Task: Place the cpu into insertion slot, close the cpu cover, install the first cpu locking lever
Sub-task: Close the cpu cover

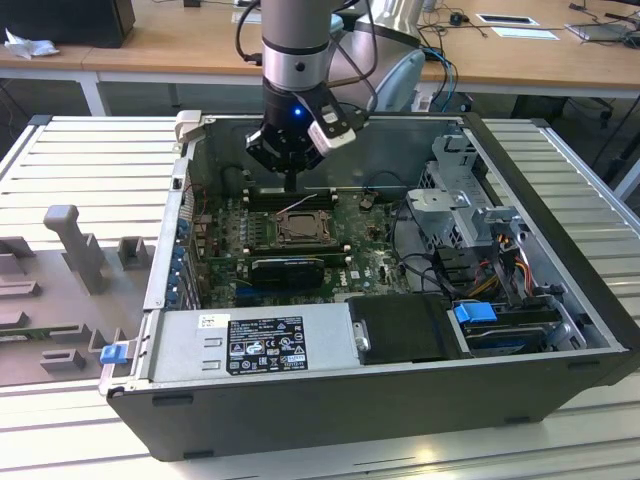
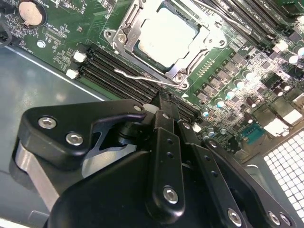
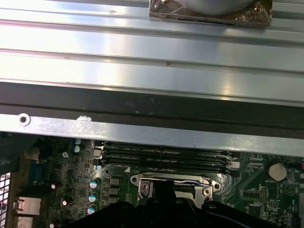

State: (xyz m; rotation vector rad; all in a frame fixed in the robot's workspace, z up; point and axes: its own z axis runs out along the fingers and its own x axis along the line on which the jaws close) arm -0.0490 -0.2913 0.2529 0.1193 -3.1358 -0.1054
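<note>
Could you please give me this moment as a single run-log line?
cpu: seated in insertion slot | cpu cover: closed | gripper: shut, empty, tips above lever

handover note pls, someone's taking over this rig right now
Gripper: jaws shut, empty, hanging just above the motherboard beside the socket.
The cpu sits in the insertion slot, silver top showing.
The cpu cover looks down around it.
A thin locking lever sticks up at an angle from the socket edge nearest the gripper; it is not latched.
Done: cpu placed, cover apparently closed. Left: latch lever.
</note>
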